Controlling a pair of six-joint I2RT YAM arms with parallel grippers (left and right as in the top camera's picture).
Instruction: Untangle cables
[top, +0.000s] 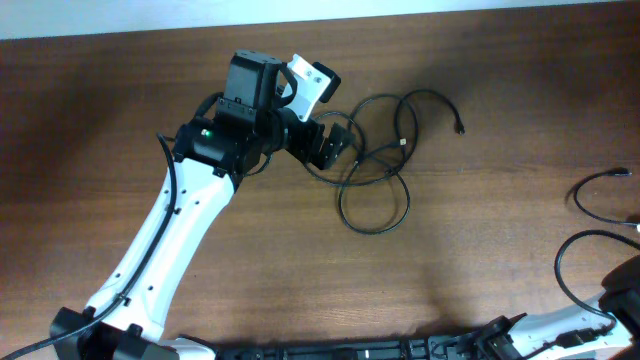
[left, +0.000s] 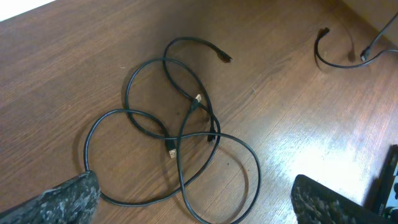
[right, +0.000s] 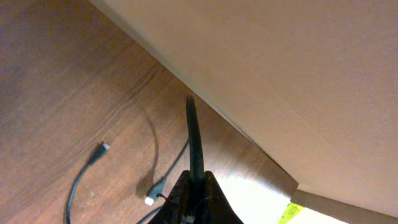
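Left gripper (left: 196, 199) is spread wide, empty, with the cable tangle (left: 180, 134) lying on the table (left: 56, 81) just ahead of it. The cables look thin, limp and light, and loops will drag neighbours, so I'd pinch the free plug end (left: 225, 59), not a crossing. Far side: right gripper (right: 196, 186) looks clamped on a separate cable (right: 194, 137).

Black cables (left: 182, 132) with pale-tipped plugs (left: 198, 98) on a brown wood-grain counter (top: 480, 220); the white left arm (top: 175, 235) has black joints, 1 green light (top: 208, 131), and the left gripper (left: 196, 202) has mottled grey-black fingers (left: 68, 198).
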